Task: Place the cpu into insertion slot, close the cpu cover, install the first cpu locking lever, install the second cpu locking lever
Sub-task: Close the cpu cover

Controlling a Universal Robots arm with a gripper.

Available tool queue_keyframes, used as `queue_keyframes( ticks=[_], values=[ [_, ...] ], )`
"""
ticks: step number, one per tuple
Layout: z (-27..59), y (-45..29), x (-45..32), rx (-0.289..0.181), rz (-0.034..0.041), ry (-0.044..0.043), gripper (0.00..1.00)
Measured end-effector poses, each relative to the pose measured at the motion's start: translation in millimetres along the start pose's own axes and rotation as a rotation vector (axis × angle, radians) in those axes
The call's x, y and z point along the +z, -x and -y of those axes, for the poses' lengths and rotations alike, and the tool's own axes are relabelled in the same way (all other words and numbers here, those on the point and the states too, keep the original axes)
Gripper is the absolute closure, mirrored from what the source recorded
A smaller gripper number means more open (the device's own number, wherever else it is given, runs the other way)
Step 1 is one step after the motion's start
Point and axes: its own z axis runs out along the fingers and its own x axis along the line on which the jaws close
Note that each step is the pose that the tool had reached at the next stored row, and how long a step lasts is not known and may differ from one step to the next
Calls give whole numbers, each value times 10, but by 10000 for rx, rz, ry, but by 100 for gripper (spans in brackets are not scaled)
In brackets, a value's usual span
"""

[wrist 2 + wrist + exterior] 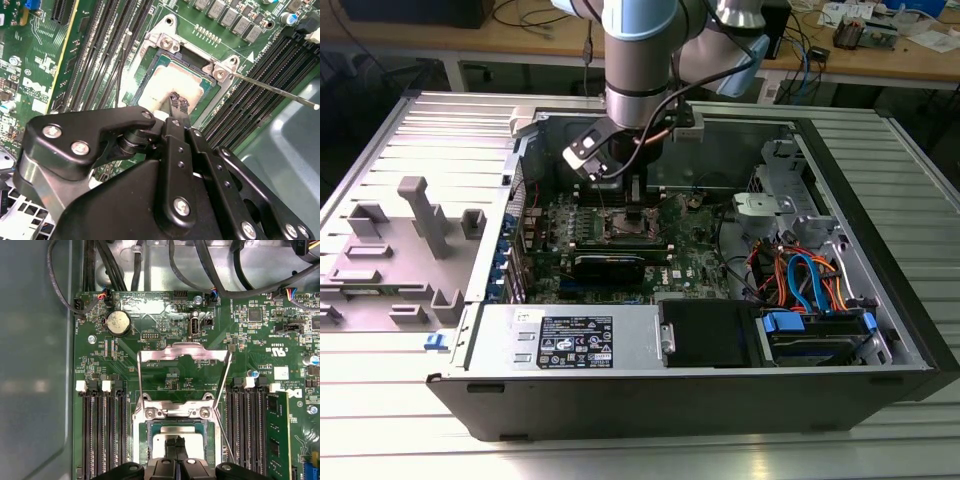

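Black gripper (177,102) linkage sits closest in the second wrist view, its fingers drawn together with the tips on or just above the cpu (159,85), which lies in its socket. Beyond it the cpu cover (182,351) stands swung open, and a thin locking lever (270,89) juts free. In the exterior view the arm (638,60) drops vertically from 12 o'clock into the computer case (670,400), with the power supply (570,340) at the socket's 6 o'clock.

cpu (162,440) flanks: memory slots (102,435) | hinge side: cpu cover (185,351) swung open | lever (270,90) juts sideways
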Motion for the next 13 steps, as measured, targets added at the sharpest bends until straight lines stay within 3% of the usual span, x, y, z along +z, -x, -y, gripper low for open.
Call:
queue_keyframes(
  ticks=[4, 7, 10, 13],
  values=[
    [-6, 2, -50, -3, -2, -43, 89],
    [-86, 2, -48, -3, -18, -49, 89],
    [-112, 2, -63, -4, -17, -64, 89],
    [-114, 4, -121, -3, -19, -65, 89]
  ],
)
